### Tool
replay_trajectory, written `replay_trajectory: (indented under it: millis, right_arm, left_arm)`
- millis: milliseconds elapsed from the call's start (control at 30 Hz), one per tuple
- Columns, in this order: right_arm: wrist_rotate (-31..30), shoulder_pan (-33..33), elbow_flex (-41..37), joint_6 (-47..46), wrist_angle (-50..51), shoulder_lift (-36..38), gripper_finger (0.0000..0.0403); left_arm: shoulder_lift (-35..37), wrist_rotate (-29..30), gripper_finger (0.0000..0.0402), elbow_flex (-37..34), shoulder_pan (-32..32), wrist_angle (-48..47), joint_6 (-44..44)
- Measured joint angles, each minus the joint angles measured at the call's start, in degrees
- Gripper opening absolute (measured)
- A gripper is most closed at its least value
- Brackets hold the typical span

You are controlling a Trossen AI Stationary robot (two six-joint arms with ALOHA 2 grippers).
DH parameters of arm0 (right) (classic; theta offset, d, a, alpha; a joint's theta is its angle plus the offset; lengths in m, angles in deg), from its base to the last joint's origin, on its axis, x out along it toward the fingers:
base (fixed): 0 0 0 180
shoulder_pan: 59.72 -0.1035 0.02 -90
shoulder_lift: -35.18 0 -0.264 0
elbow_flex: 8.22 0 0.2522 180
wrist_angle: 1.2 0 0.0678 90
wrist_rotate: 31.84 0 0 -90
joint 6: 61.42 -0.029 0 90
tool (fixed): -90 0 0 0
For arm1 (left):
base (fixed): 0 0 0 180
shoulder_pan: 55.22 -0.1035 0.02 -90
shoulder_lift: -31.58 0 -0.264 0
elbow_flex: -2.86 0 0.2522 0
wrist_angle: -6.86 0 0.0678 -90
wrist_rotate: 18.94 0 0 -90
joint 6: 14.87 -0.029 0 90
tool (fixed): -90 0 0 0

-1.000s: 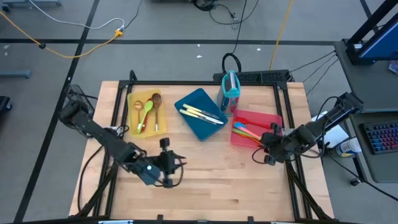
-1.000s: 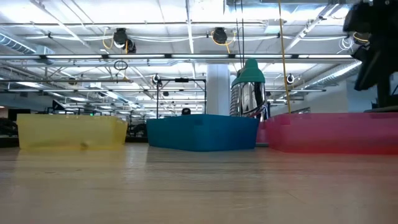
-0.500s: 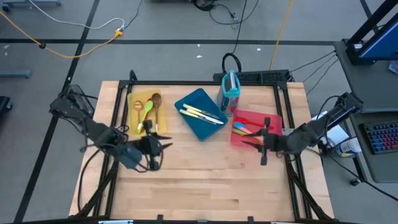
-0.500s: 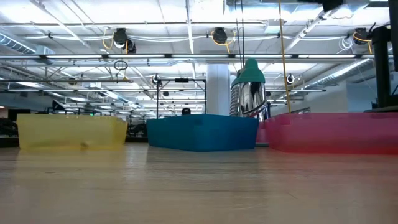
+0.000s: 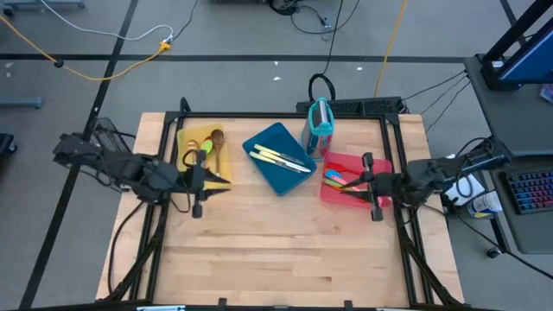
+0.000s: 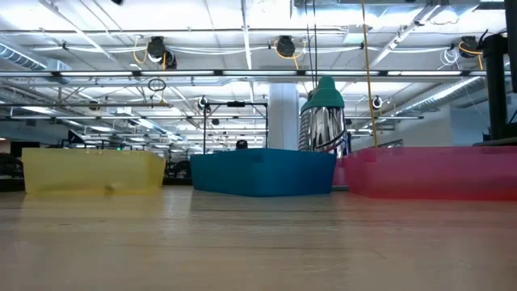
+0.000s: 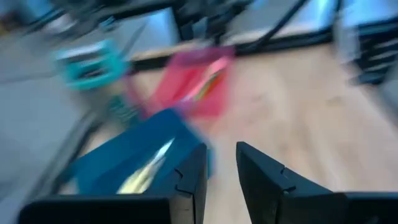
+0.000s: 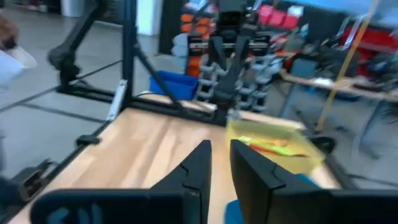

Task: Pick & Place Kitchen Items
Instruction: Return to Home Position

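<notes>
The kitchen items lie in three trays. Wooden and green spoons (image 5: 204, 149) are in the yellow tray (image 5: 183, 138), cream-handled knives (image 5: 278, 158) in the blue tray (image 5: 263, 175), and bright utensils (image 5: 339, 179) in the red tray (image 5: 380, 164). My left gripper (image 5: 223, 180) hovers at the yellow tray's near right corner and points toward the table's middle. Its fingers (image 7: 221, 155) stand a narrow gap apart with nothing between them. My right gripper (image 5: 346, 183) hovers over the red tray, pointing level toward the left. Its fingers (image 8: 219, 152) are also narrowly apart and empty.
A teal holder (image 5: 320, 128) stands upright behind the blue and red trays. In the low view the yellow tray (image 6: 93, 171), blue tray (image 6: 262, 171) and red tray (image 6: 436, 171) stand in a row, with bare wooden tabletop (image 5: 276, 250) in front of them.
My left gripper has travelled from the table's near middle toward the far left, rising, and now hangs at the yellow tray's near corner. My right gripper has risen over the red tray and tipped from pointing down to level, leaving the low view.
</notes>
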State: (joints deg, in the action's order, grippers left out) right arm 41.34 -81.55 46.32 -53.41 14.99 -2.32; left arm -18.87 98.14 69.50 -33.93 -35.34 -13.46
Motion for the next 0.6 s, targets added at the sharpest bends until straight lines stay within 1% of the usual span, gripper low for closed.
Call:
replay_trajectory:
  millis: [67, 133, 200, 267, 333, 433, 500, 600]
  right_arm:
    - [4.61, 3.56, 0.00, -0.93, 0.25, -1.33, 0.0042]
    - [7.63, 6.92, 0.00, -1.10, 1.30, -2.66, 0.0034]
    - [9.95, 10.31, -0.02, -1.12, 2.63, -3.64, 0.0025]
    - [12.68, 13.78, -0.02, -1.14, 4.53, -4.08, 0.0017]
    - [15.12, 17.03, -0.02, -0.81, 5.94, -4.11, 0.0010]
    - [15.63, 21.27, -0.02, 0.84, 8.98, -3.05, 0.0002]
    - [15.54, 23.83, -0.02, 1.05, 10.78, -2.10, 0.0001]
    - [16.19, 26.15, -0.02, -0.25, 13.18, -0.48, 0.0001]
  left_arm:
    - [2.19, -9.50, 0.0090, -6.08, -3.95, 9.78, -3.69]
    - [3.70, -17.91, 0.0090, -11.44, -8.47, 18.16, -5.32]
    - [4.51, -23.17, 0.0090, -15.02, -13.77, 22.98, -5.11]
    - [5.13, -25.94, 0.0090, -16.87, -19.22, 25.08, -4.30]
    - [5.47, -28.03, 0.0090, -17.07, -24.51, 25.27, -3.97]
    - [6.15, -32.66, 0.0090, -17.07, -31.26, 25.27, -5.74]
    - [7.14, -35.75, 0.0090, -17.06, -34.58, 25.28, -7.34]
    - [9.31, -37.83, 0.0090, -17.06, -38.05, 24.08, -7.71]
